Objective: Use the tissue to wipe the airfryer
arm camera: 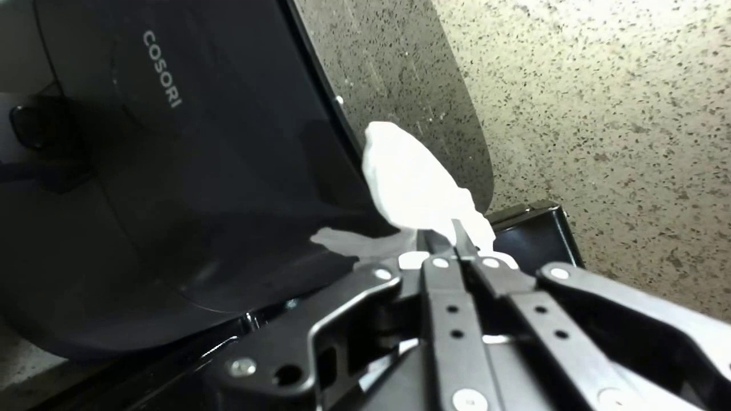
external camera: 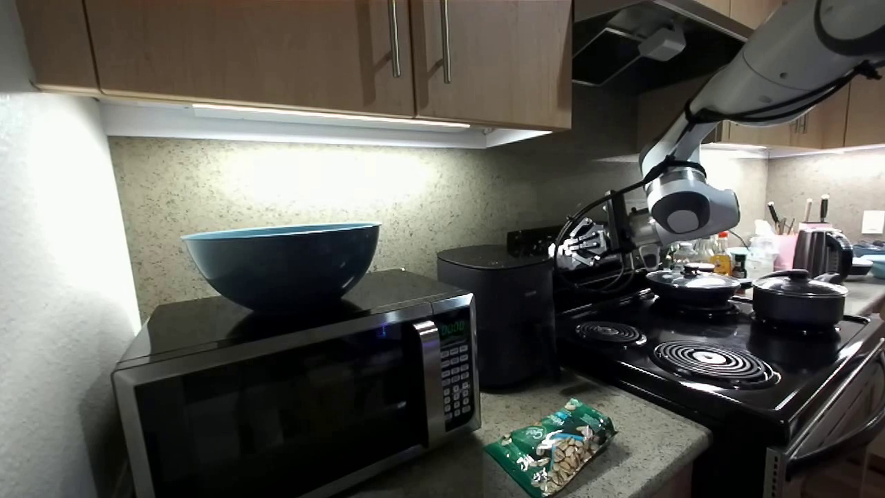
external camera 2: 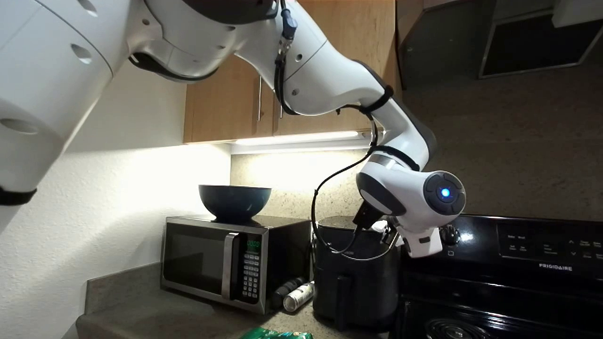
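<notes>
- Currently, Robotiq gripper (arm camera: 455, 242) pinched together on the lower end of a crumpled white tissue (arm camera: 411, 182).
- Wrist view: tissue juts toward 11 o'clock, near the upper edge of the Cosori air fryer (arm camera: 228, 142); contact, cannot tell.
- Air fryer lies at 9 to 10 o'clock from the gripper, upright axis roughly 8-to-2.
- Judgement: wiping needs a press toward 10 o'clock.

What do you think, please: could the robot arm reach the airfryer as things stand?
Probably yes: the gripper, shut on the tissue, hangs close to the airfryer, with nothing else apparent between them.
</notes>
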